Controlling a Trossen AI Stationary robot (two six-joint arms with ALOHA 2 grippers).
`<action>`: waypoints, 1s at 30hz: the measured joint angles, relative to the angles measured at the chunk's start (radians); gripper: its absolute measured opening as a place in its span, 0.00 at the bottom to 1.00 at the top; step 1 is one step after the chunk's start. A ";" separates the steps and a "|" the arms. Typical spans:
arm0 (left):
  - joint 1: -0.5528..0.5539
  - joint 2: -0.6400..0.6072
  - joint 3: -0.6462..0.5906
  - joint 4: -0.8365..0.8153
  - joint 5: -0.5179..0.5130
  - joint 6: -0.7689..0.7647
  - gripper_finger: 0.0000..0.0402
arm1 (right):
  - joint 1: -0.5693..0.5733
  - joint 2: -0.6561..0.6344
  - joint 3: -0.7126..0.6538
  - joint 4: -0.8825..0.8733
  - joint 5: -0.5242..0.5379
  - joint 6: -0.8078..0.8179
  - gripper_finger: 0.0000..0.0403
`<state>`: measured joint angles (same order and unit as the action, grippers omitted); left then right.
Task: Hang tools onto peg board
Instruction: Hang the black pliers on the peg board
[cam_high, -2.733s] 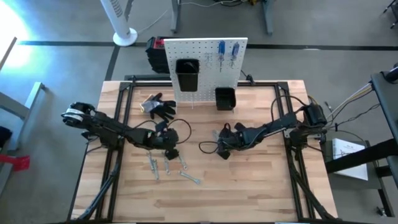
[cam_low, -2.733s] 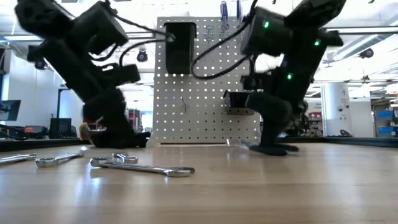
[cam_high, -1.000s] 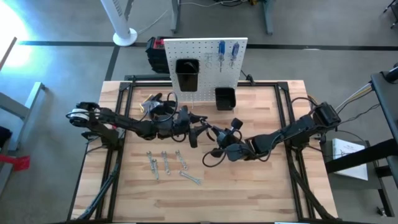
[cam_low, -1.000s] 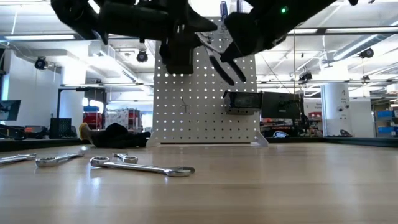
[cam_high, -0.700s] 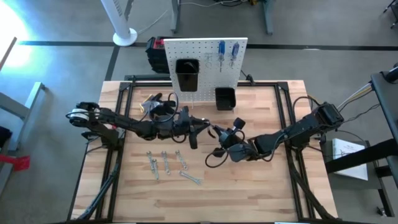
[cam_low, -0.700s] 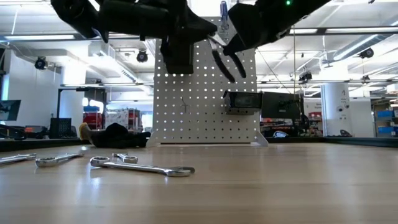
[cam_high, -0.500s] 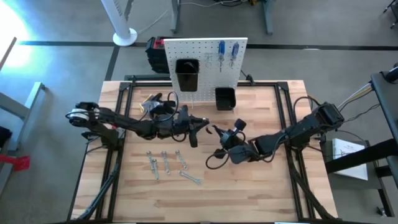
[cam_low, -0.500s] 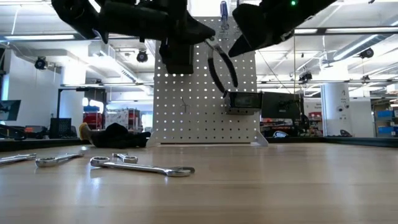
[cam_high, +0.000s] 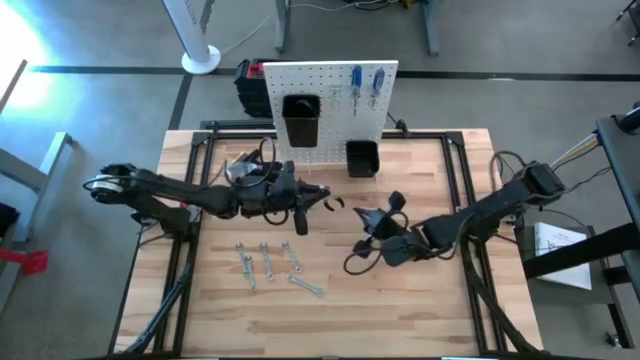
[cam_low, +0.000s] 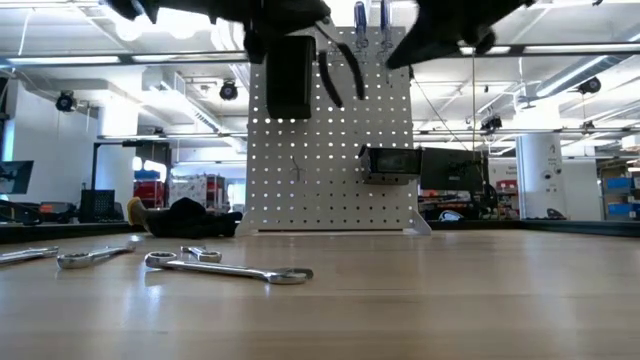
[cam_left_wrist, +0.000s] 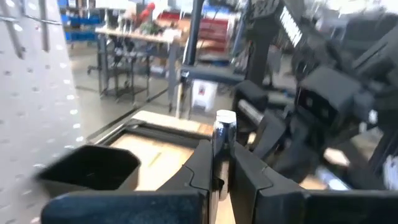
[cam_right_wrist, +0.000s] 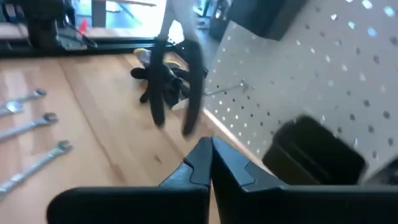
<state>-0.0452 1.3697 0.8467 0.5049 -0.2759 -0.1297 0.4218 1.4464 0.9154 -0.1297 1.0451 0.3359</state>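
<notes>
Dark-handled pliers (cam_high: 326, 203) are in my left gripper (cam_high: 305, 203), high above the table in front of the white peg board (cam_high: 330, 105). In the low view their two handles (cam_low: 340, 72) hang spread before the board. My right gripper (cam_high: 366, 218) is shut and empty, a little to the pliers' right; its wrist view shows the pliers (cam_right_wrist: 175, 81) ahead. Two blue-handled screwdrivers (cam_high: 366, 80) hang on the board above two black bins (cam_high: 300, 118). Several silver wrenches (cam_high: 270, 265) lie flat on the table. My left gripper pinches the pliers by their metal head end (cam_left_wrist: 221, 134) between its two fingers. The fingers come about level from the table's left. The handles (cam_low: 328, 78) hang spread below the fingers, clear of the table.
Black work gloves (cam_high: 245, 165) lie near the board's left foot, partly under my left arm. The lower bin (cam_high: 361, 158) juts out of the board just beyond the pliers. The wrenches (cam_low: 230, 270) lie left of centre, and bare wood shows at the table's near side (cam_high: 400, 310).
My right gripper has drawn away from the pliers toward the table's right and near edges and no longer touches them. My left gripper has kept the pliers, rising and drawing back a little toward the table's left. The pliers now hang from it with their handles down.
</notes>
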 joint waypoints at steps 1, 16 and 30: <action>0.000 -0.015 0.028 -0.067 -0.004 0.005 0.04 | 0.006 -0.022 0.000 -0.042 -0.003 0.059 0.01; -0.001 -0.040 0.396 -0.482 -0.266 0.263 0.04 | 0.064 -0.150 -0.133 -0.466 -0.092 0.707 0.13; 0.143 0.039 0.652 -0.562 -0.236 0.305 0.04 | 0.077 -0.136 -0.185 -0.463 -0.138 0.792 0.12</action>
<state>0.0980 1.4091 1.4982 -0.0568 -0.5121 0.1749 0.4984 1.3102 0.7303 -0.5926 0.9069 1.1275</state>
